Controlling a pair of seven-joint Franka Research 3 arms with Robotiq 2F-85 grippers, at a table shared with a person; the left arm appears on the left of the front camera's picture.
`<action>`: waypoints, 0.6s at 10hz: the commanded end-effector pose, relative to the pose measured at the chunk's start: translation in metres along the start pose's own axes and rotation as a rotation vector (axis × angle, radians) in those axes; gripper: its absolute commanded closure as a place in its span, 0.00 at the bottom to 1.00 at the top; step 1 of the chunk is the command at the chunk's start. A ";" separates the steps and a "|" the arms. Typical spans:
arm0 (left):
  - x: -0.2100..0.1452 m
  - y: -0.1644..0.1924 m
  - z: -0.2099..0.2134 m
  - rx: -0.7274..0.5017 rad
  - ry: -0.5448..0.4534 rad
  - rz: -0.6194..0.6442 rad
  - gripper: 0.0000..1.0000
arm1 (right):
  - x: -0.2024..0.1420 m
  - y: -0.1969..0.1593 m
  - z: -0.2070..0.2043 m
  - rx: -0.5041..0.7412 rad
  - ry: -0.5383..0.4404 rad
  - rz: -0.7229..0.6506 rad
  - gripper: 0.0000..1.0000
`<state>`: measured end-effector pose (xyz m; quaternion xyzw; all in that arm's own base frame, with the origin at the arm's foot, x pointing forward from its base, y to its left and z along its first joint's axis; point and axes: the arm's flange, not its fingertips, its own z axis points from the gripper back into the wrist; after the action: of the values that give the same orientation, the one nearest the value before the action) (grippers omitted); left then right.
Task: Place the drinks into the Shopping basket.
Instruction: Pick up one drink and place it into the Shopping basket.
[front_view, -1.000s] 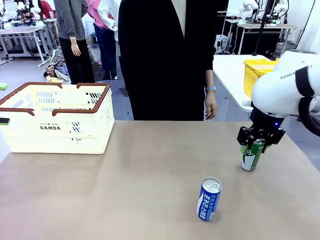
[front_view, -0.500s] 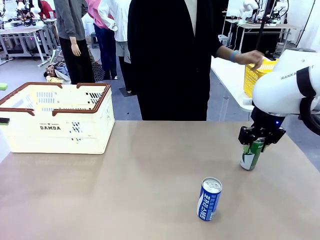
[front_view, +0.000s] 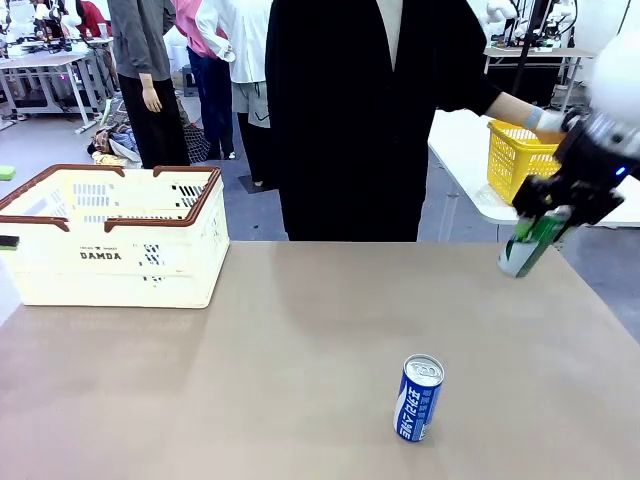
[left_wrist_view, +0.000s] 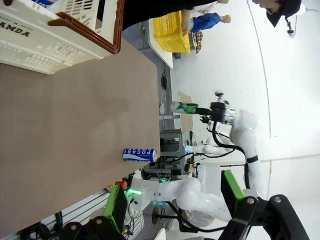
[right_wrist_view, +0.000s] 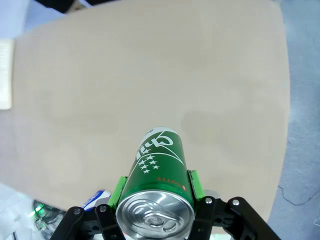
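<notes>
Beige table (front_view: 300, 330), person in black standing at far side. Right gripper (front_view: 548, 228) clamped on green can (front_view: 527, 248) near its silver top, green pads on either side. Can tilted, held above table's right edge, clear of surface. Blue can (front_view: 420, 398) upright near table's front middle, well apart from green one. Shopping basket (front_view: 110, 255) on table's far left. Left gripper (left_wrist_view: 175, 200) spread wide, holding nothing.
</notes>
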<state>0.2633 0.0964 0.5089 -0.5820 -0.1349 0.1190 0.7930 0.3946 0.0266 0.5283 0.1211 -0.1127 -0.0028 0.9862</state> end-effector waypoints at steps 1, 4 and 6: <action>0.000 -0.001 0.001 -0.024 -0.001 -0.015 0.00 | 0.010 -0.003 -0.037 -0.057 0.024 0.010 1.00; 0.000 -0.001 0.001 -0.024 -0.001 -0.015 0.00 | -0.003 0.000 -0.009 -0.008 0.021 0.003 1.00; 0.000 -0.001 0.001 -0.024 -0.001 -0.015 0.00 | 0.009 0.078 -0.011 -0.049 0.019 0.179 1.00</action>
<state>0.2633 0.0965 0.5090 -0.5820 -0.1351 0.1190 0.7930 0.3997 0.0646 0.5139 0.0955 -0.0956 0.0411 0.9900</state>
